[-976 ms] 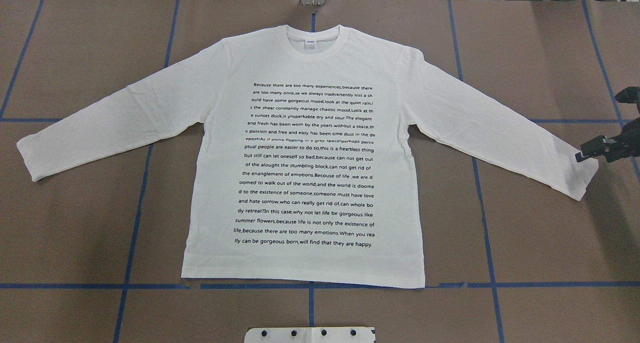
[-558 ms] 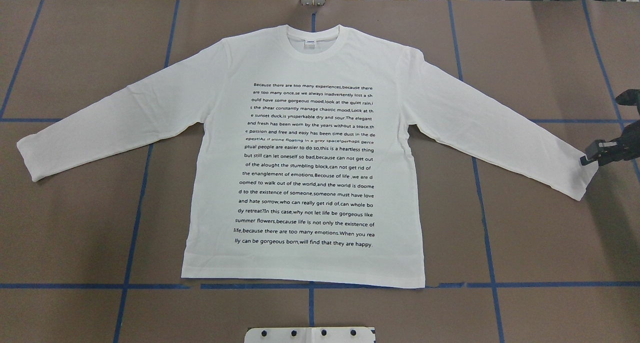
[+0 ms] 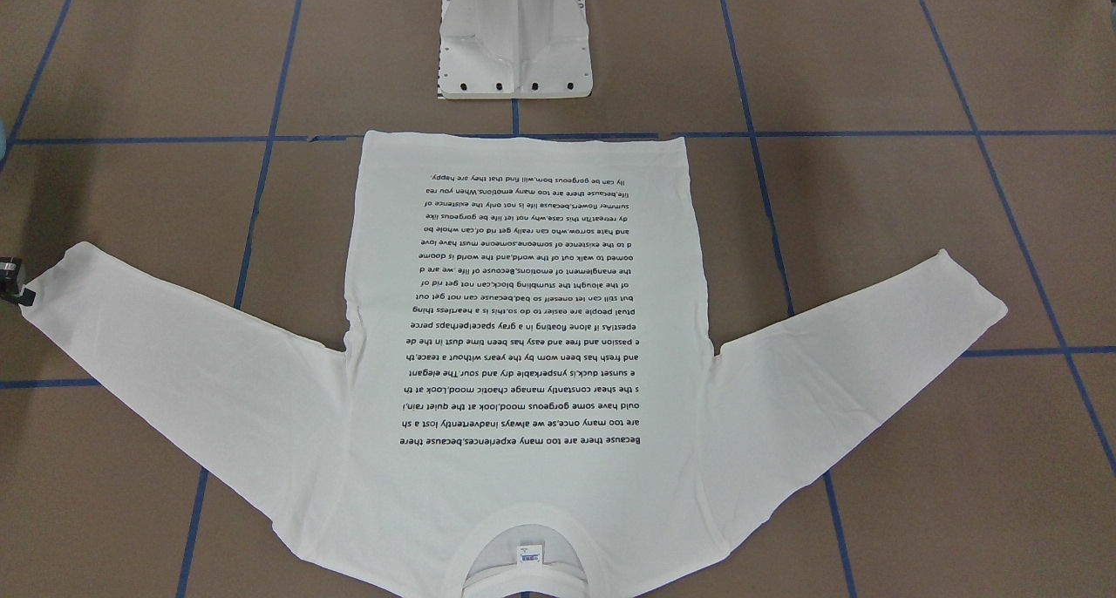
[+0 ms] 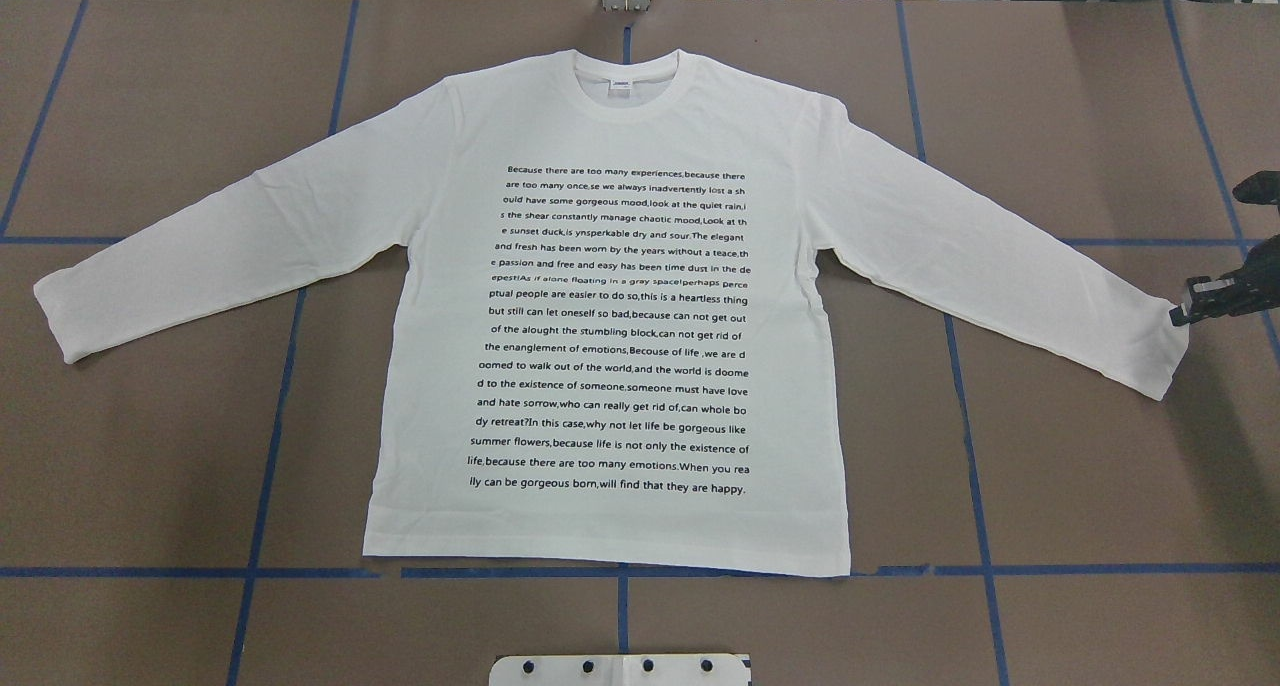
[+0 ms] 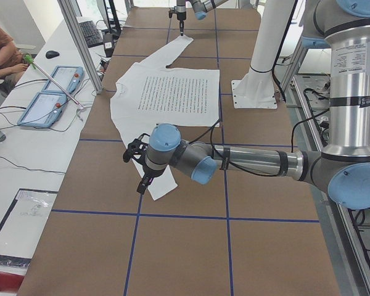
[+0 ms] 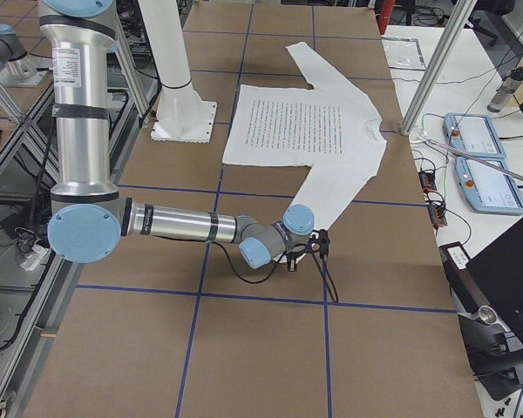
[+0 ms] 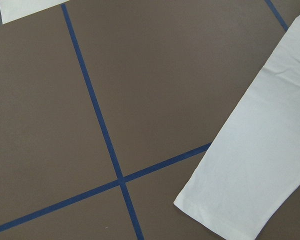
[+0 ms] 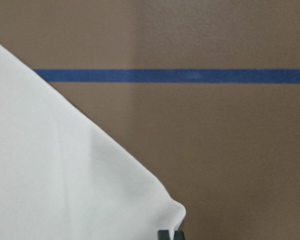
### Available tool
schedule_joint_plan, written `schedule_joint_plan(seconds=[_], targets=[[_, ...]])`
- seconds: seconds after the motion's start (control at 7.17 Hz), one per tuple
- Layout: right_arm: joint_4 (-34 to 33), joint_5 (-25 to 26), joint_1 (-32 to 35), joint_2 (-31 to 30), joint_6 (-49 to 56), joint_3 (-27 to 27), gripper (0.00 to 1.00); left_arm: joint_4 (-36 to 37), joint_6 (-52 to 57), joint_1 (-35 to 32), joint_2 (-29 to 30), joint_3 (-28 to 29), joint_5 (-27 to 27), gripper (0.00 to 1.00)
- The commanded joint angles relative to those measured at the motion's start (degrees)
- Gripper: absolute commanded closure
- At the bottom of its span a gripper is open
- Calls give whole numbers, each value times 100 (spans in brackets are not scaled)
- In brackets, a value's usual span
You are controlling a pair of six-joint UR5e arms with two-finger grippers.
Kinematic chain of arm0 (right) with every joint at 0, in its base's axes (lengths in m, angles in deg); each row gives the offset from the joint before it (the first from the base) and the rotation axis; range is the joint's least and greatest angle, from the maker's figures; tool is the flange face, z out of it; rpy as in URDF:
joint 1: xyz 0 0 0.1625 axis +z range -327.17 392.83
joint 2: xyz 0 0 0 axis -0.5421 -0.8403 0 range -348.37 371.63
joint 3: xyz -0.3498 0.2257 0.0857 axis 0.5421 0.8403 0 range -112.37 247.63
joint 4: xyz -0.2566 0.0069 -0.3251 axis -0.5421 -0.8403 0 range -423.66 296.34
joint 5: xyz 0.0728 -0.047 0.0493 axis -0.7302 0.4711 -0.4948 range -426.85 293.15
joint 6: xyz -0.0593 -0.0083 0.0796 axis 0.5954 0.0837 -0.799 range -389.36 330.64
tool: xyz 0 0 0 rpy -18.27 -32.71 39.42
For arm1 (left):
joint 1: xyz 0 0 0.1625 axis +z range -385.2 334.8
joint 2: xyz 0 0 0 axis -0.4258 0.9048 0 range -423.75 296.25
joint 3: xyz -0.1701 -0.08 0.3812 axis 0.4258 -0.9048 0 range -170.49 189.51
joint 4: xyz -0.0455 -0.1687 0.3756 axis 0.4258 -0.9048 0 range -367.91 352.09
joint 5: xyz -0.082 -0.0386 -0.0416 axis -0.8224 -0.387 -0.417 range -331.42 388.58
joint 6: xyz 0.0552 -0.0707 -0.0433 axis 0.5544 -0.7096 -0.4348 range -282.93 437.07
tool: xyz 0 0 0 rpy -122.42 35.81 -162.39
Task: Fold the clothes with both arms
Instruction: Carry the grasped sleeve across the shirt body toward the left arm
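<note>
One white fabric T-shirt lies flat, print side up, at the centre of the matte brown tabletop. It has two long sleeves spread out, a ribbed crew neck and nineteen black text lines. The right arm's fingers, cropped at the overhead view's edge, pinch the puckered corner of the right cuff. The left arm's fingers hang over the left cuff, and their spread cannot be told.

Right arm stretches low to the T-shirt sleeve end

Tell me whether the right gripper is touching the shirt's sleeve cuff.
Touching. The right wrist view shows the cuff corner puckered up against the black fingertips of the right gripper at the frame's bottom edge.
</note>
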Motion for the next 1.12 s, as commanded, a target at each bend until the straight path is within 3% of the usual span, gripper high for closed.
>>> schedule_joint_plan(seconds=[0.0,0.28,0.56,0.84,0.98], targets=[[-104,-273,101,37,-607,-769,100,-8,-4,4,3,-19,-33,0],[-366,-414,40,745,-2309,-1298,100,-87,4,4,3,-45,-33,0],[-1206,-301,-466,2217,-3577,-1274,100,-166,4,4,3,-54,-33,0],[-2384,251,-1020,3687,-4309,-1230,100,-333,-4,13,20,-37,-33,0],[-2467,732,-1398,4242,-4730,-1090,100,-316,-4,21,12,-45,-42,0]])
